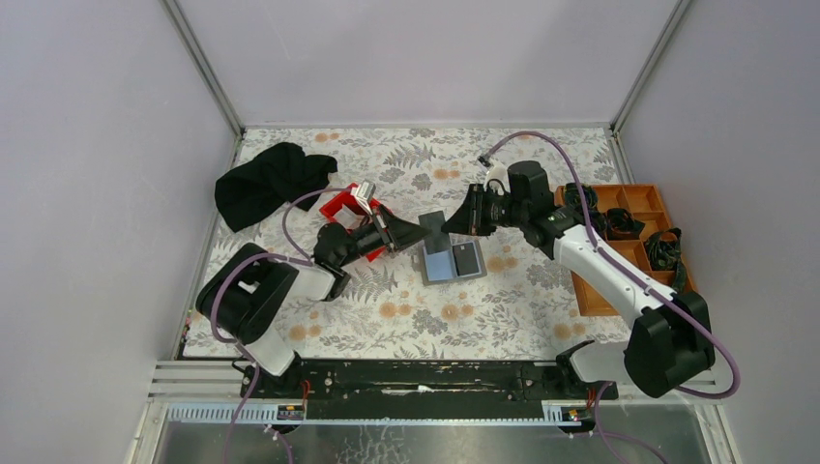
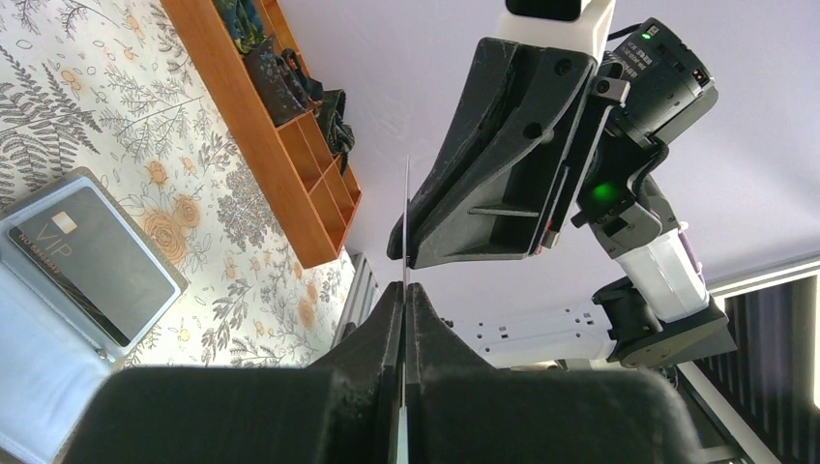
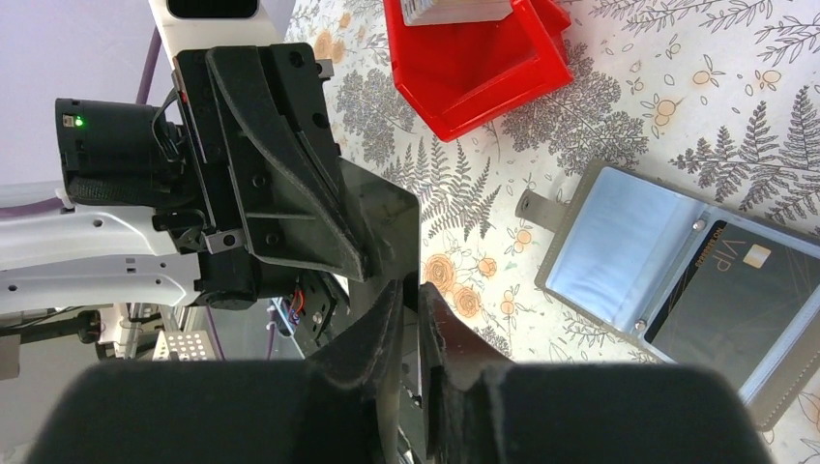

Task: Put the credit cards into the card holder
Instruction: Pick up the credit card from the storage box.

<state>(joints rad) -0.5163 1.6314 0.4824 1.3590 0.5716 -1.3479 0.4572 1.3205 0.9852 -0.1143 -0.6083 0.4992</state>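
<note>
- The surface is one table under a pale cloth printed with grey ferns and orange flowers.
- Plain whitish walls close it in on three sides, with bare metal posts at the two far corners.
- Two arms reach in from the near edge and meet above the middle of the surface.
- One card holder lies open and flat near the middle, just below the meeting point.
- In its right half sits one black card marked VIP.
- Its left half is a light blue panel; I cannot tell whether that is a card or a sleeve.
- One more dark card is up in the air between the arms, over the holder's far edge.
- The left arm's fingers are pressed together on this card.
- The right arm's fingers stand a narrow gap apart at its other edge; whether they pinch it I cannot tell.
- One red bin stands left of the holder, with a pale stack inside, too cropped to count.
- One orange compartment tray lies along the right side, holding dark items.
- One black cloth is bunched at the far left.
</note>
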